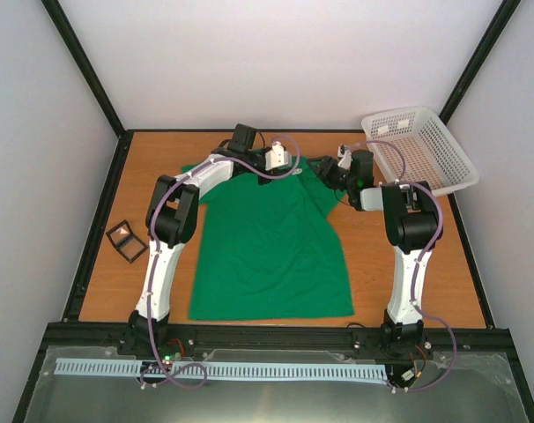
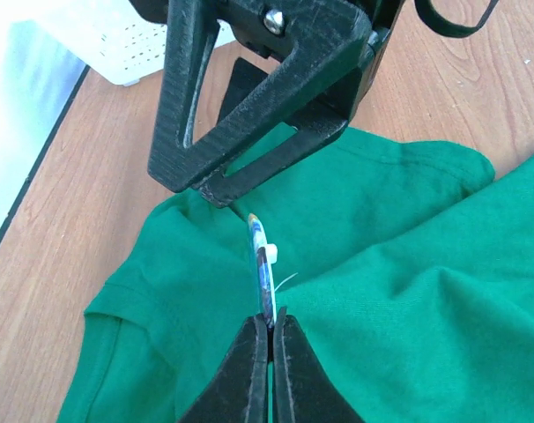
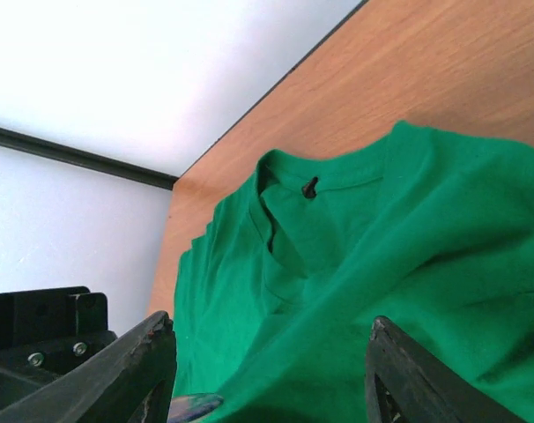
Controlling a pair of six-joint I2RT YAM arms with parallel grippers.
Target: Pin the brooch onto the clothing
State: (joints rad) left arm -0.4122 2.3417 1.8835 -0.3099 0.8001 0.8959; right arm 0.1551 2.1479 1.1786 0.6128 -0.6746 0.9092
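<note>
Top view: the green T-shirt lies flat in the middle of the wooden table, with its collar toward 12 o'clock. Both arms reach over the collar end. The left gripper is at about 12 o'clock of the shirt and the right gripper at about 1 o'clock, near each other. A white mesh basket sits at the table's 2 o'clock corner. A small black square-framed case lies at 9 o'clock, off the shirt. The brooch is too small to make out here.

Left wrist view: the left claw is clenched, and its two black tips meet on the lower edge of the brooch. The brooch stands edge-on above the green cloth, its bluish face and whitish back seen as a thin sliver. The right gripper's black triangular frame hangs at 12 o'clock, its lower corner just beside the brooch's top edge.

Right wrist view: the right claw is released. Its fingers stand wide apart at 7 and 5 o'clock, with shirt cloth below the gap and nothing pinched. A bluish sliver of the brooch shows at the bottom edge beside the 7 o'clock finger. The collar's dark label sits at 12 o'clock.
</note>
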